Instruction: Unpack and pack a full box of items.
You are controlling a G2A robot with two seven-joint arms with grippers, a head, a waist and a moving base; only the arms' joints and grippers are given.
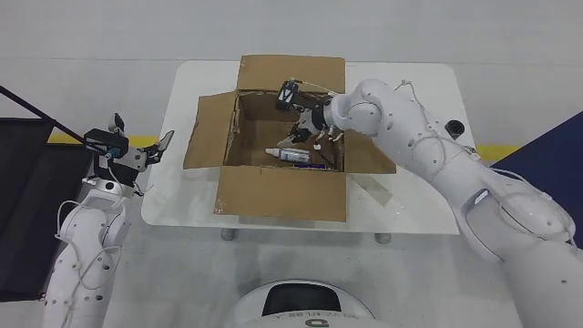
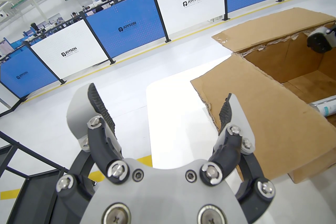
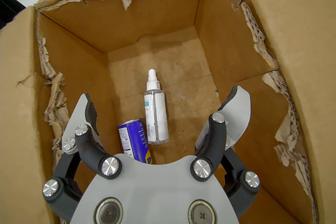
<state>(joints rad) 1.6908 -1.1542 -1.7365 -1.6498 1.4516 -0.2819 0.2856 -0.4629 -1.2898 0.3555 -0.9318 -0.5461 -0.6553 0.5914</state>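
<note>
A white table [image 1: 419, 146] carries an open cardboard box [image 1: 282, 196], its flaps spread out and its inner edges torn. The right gripper [image 3: 161, 99] hangs inside the box's opening, above the box floor, with its fingers spread apart and holding nothing. The left gripper [image 2: 161, 93] sits outside the box, beyond its left flap, fingers likewise apart and empty. On the box floor lies a clear spray bottle [image 3: 155, 114] with a white cap. A blue can [image 3: 132, 138] lies just beside it.

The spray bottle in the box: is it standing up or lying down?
Lying down. The spray bottle rests on its side on the floor of the box, beside a blue can.
</note>
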